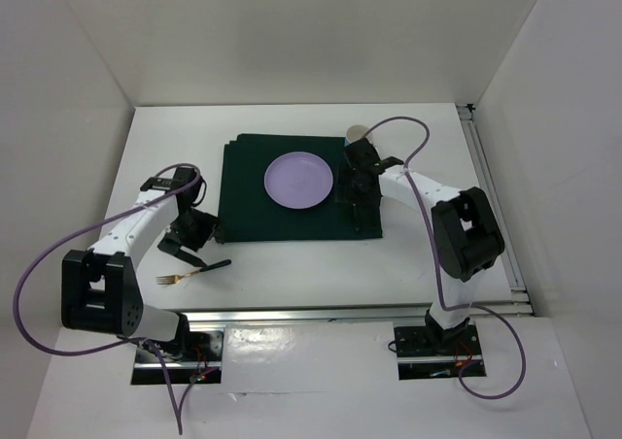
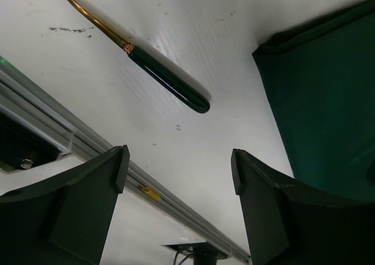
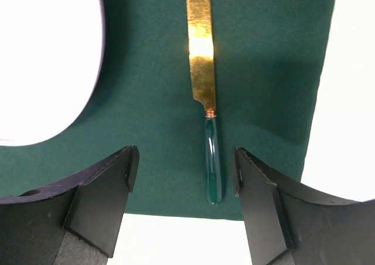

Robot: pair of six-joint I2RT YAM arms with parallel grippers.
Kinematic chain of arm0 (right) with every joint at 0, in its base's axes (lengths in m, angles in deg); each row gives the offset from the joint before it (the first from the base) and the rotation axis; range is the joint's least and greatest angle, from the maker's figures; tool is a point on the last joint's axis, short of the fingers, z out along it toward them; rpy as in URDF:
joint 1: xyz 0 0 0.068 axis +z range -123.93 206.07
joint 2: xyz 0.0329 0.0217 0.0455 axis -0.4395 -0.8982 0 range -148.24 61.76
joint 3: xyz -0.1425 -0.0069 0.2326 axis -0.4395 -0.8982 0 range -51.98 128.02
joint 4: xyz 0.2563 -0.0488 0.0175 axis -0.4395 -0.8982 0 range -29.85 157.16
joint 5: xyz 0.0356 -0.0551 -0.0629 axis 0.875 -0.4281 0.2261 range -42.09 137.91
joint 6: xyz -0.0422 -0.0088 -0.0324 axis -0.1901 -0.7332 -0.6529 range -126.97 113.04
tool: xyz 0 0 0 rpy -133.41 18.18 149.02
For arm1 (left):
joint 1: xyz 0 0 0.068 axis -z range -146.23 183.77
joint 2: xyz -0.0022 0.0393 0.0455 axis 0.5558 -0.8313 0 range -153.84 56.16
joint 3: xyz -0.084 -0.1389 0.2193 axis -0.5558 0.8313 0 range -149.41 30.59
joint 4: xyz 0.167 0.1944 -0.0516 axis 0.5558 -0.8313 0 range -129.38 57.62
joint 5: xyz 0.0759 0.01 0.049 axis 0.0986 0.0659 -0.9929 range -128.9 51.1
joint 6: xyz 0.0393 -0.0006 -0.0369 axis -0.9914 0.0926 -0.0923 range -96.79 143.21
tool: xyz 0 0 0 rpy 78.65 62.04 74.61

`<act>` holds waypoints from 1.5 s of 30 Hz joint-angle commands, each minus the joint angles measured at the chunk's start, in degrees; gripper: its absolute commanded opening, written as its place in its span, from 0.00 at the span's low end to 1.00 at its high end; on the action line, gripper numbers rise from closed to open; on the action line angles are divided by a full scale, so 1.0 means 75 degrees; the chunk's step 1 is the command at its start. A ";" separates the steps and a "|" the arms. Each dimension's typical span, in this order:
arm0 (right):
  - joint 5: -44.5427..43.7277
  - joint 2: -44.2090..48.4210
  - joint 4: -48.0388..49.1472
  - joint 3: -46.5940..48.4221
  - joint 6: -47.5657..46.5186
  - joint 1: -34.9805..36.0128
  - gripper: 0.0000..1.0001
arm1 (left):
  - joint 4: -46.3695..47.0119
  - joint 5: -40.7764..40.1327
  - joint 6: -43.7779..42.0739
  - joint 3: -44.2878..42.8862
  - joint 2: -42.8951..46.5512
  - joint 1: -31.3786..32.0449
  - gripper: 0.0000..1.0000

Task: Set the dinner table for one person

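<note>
On the white dinner table (image 1: 321,269) lies a dark green mat (image 1: 253,196) with a lavender plate (image 1: 301,181) on it. To the right of the plate (image 3: 47,60), a knife (image 3: 202,71) with a gold blade and green handle lies flat on the mat (image 3: 269,60). My right gripper (image 3: 184,168) is open, and the handle lies loose between its fingers, nearer the right one. A fork (image 2: 167,80) with gold tines and a green handle lies on the bare table left of the mat (image 2: 322,101). My left gripper (image 2: 179,171) stands open and empty just beside the fork (image 1: 190,277).
A metal rail (image 1: 340,313) runs along the table's near edge, close to the fork. A small cup (image 1: 358,132) stands at the mat's far right corner, behind my right gripper (image 1: 358,206). White walls enclose the table on three sides.
</note>
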 commanded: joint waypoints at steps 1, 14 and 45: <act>0.0154 0.0604 0.0134 0.0310 -0.0411 0.0011 0.76 | 0.0097 -0.0038 0.1155 0.0355 -0.0088 0.0046 0.88; 0.0377 0.1331 0.0133 -0.0158 -0.0670 0.0011 0.76 | 0.0977 -0.0378 0.2561 0.1223 -0.0439 0.0187 0.88; 0.0306 0.1414 -0.0592 0.0193 -0.0670 0.0152 0.93 | -0.0736 -0.3813 -0.2851 -0.3228 -0.1997 0.0677 0.00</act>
